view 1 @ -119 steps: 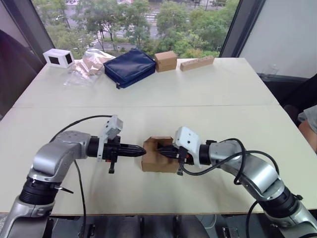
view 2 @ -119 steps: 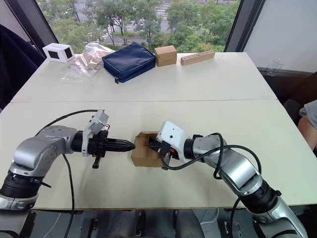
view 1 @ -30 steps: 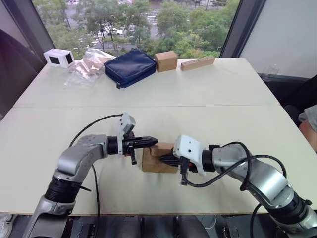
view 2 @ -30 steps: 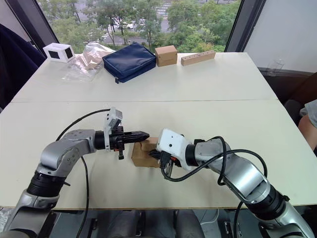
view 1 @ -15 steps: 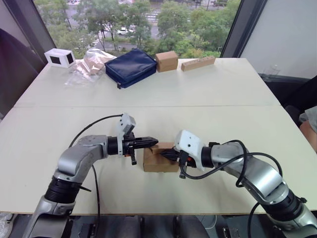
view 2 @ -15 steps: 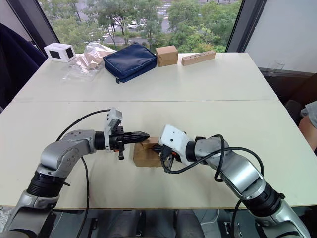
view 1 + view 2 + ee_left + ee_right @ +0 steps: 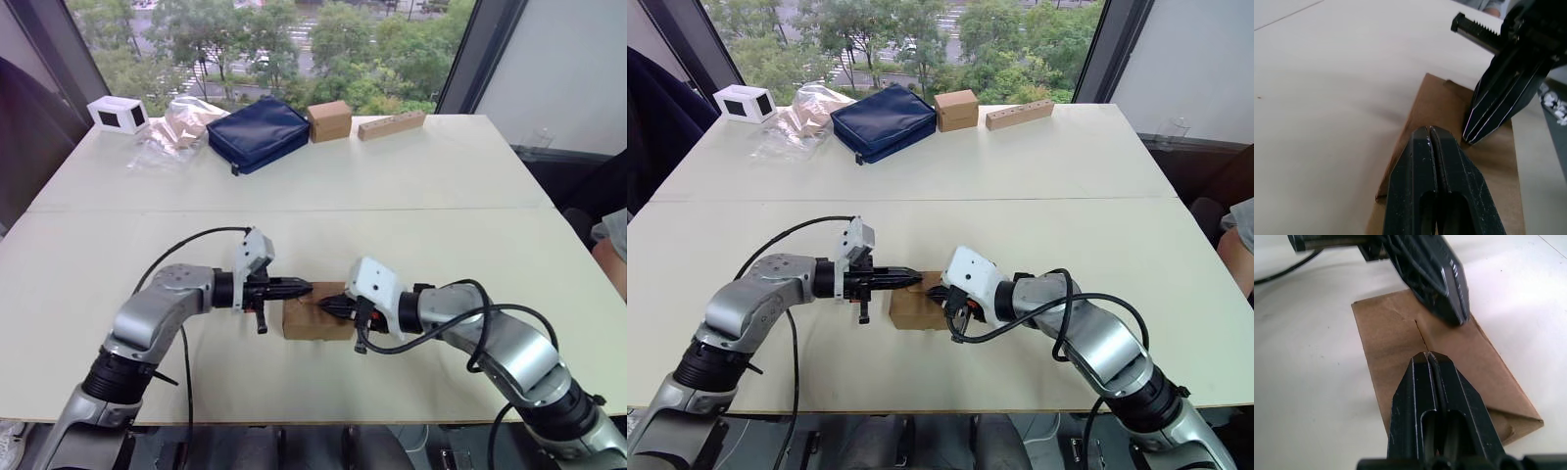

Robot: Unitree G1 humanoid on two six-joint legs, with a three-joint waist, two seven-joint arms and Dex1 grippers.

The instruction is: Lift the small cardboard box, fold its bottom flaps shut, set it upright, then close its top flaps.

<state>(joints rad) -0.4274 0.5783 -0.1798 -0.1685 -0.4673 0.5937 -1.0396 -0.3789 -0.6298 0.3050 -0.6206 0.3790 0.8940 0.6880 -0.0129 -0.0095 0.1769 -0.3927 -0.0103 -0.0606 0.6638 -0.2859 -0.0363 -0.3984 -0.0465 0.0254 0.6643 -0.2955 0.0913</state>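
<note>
The small cardboard box (image 7: 315, 319) stands on the table near its front edge, plain brown. Its top flaps (image 7: 1393, 330) lie flat, and a thin seam runs between them. The bottom flaps are hidden under the box. My left gripper (image 7: 306, 288) comes in from the left, shut with nothing in it, its tip over the top's left part. From the right, my right gripper (image 7: 328, 305) is also shut and empty, its tip resting on the top at the seam. The two tips sit close together above the box, as the left wrist view shows with the right gripper (image 7: 1469, 139) beside my left gripper (image 7: 1429, 130).
Along the table's far edge stand a white box (image 7: 116, 115), a clear plastic bag (image 7: 176, 127), a navy pouch (image 7: 257, 132), another small brown box (image 7: 328, 120) and a long brown block (image 7: 390, 124). A person's sleeve (image 7: 615, 233) shows at the right edge.
Four seconds ago the top flaps stood open with the left gripper beside the box. The flaps now lie flat. In the last second both tips settled onto the top.
</note>
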